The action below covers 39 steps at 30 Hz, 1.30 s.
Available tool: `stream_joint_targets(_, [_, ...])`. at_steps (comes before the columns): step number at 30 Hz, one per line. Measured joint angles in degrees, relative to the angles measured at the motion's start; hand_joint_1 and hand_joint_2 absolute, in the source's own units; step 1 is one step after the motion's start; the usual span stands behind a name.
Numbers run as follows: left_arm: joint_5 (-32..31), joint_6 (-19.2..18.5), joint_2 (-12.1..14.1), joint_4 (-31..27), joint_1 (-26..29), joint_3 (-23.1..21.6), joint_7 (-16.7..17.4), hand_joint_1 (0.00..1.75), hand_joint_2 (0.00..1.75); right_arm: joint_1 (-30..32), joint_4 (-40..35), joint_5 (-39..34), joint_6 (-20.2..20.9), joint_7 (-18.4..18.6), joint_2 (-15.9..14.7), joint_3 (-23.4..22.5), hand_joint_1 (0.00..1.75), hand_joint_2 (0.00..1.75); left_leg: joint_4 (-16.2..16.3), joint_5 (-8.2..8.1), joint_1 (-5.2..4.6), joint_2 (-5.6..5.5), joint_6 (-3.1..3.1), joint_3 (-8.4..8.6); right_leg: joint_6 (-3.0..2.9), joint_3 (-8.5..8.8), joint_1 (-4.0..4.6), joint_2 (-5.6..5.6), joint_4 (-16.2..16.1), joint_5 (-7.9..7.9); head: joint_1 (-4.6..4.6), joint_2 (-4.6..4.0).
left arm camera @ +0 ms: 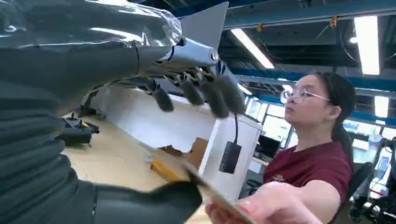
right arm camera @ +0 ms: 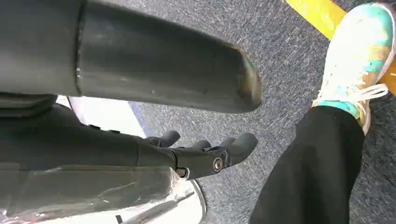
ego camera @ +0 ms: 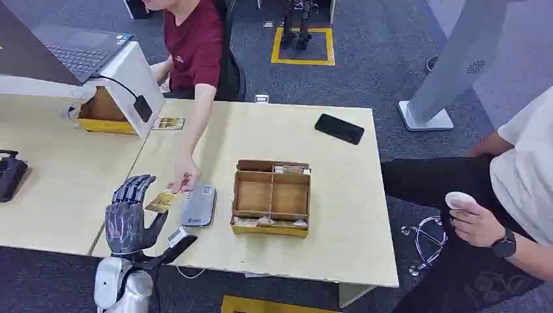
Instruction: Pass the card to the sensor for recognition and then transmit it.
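A: Start with the table [ego camera: 339,228]. What stands on it?

B: A white laptop stand [ego camera: 130,81] at the far left, a wooden tray [ego camera: 270,225] in the middle, a phone [ego camera: 339,128] toward the far right edge, a grey reader [ego camera: 199,205] near the front. The left hand [ego camera: 129,218] is raised over the front edge, just beside the reader.

A: And the card [ego camera: 160,202]?

B: Between the left hand and a person's hand [ego camera: 182,179]. The person grips one end. The robot's thumb [left arm camera: 154,203] lies under the card and the fingers [left arm camera: 219,95] are spread well above it, so I judge the grasp not closed: wide, holding nothing firmly.

A: The right hand [right arm camera: 205,154]?

B: Hanging over the carpet, fingers loosely apart, empty.

A: Which step, then?

B: The handover, at the very beginning. I judge the sensor pass and the transmitting both remain undone.

A: What does the next move call for?

B: Closing fingers on thumb before the person lets go, then carrying the card a short way right onto the reader.

A: Room for that?

B: Only a short gap lies between hand and reader. The hazards are the person's forearm across the path and the table's front edge directly under the hand, where a dropped card would fall to the floor.
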Motion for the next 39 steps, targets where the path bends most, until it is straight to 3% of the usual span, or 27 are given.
stream_joint_targets(13, [1.9,0.0,0.3,0.0,0.0,-0.1,0.0,1.75,1.75,-0.1,0.0,0.3,-0.1,0.0,0.0,-0.4,0.0,0.0,0.0,0.0,0.0,0.0,0.0,0.0,0.0,0.0,0.0,0.0,0.0,0.0,0.0,0.0])
stream_joint_targets(19, [9.0,0.0,0.4,0.0,0.1,-1.3,0.0,1.75,1.75,-0.1,-0.1,0.9,-0.2,0.0,0.0,-0.9,0.0,0.0,0.0,0.0,0.0,0.0,0.0,0.0,0.0,0.0,0.0,0.0,0.0,0.0,0.0,0.0])
stream_joint_targets(22, [15.7,0.0,0.3,1.4,-0.1,-2.6,0.3,1.75,1.75,-0.1,-0.2,1.0,-0.6,0.0,0.0,-1.2,0.0,0.0,0.0,0.0,-0.02,0.0,0.0,0.02,0.0,0.0,-0.01,0.0,0.0,0.0,0.0,0.0])
stream_joint_targets(24, [24.4,-0.3,1.0,4.0,-0.3,-5.3,3.6,1.75,1.75,-0.1,-0.2,0.9,-0.9,0.0,0.0,-1.5,0.0,0.0,0.0,0.0,-0.02,0.0,0.0,0.02,0.0,-0.01,-0.01,0.0,0.0,0.0,0.0,0.0])
stream_joint_targets(27, [39.5,-3.0,3.8,5.6,-0.3,-13.7,10.4,1.75,1.75,0.1,-0.2,0.9,-1.7,0.0,0.0,-2.3,0.0,0.0,0.0,0.0,-0.01,0.0,0.0,0.0,0.0,-0.01,-0.01,-0.02,0.0,0.0,0.0,0.0])
stream_joint_targets(32, [51.1,-11.4,6.9,6.1,-0.4,-21.9,16.7,1.75,1.75,0.6,-0.2,0.7,-2.7,-0.3,0.0,-3.2,0.0,0.0,0.0,0.0,-0.01,0.0,0.0,0.0,0.0,-0.02,-0.01,0.0,0.0,0.0,0.0,0.0])
stream_joint_targets(36, [58.9,-17.5,8.7,6.1,-0.5,-26.0,19.4,1.75,1.75,0.9,-0.1,0.7,-3.2,-0.3,0.0,-4.0,0.0,0.0,0.0,-0.01,-0.01,0.0,0.01,0.0,0.0,-0.02,-0.01,0.01,0.0,0.0,0.0,0.0])
stream_joint_targets(39, [60.8,-19.2,9.8,6.1,-0.6,-28.2,20.5,1.75,1.75,1.1,-0.1,0.7,-3.4,-0.3,0.0,-4.3,0.0,0.0,0.0,-0.01,-0.01,0.0,0.01,-0.01,0.0,-0.02,-0.01,0.01,0.0,0.0,0.0,0.0])
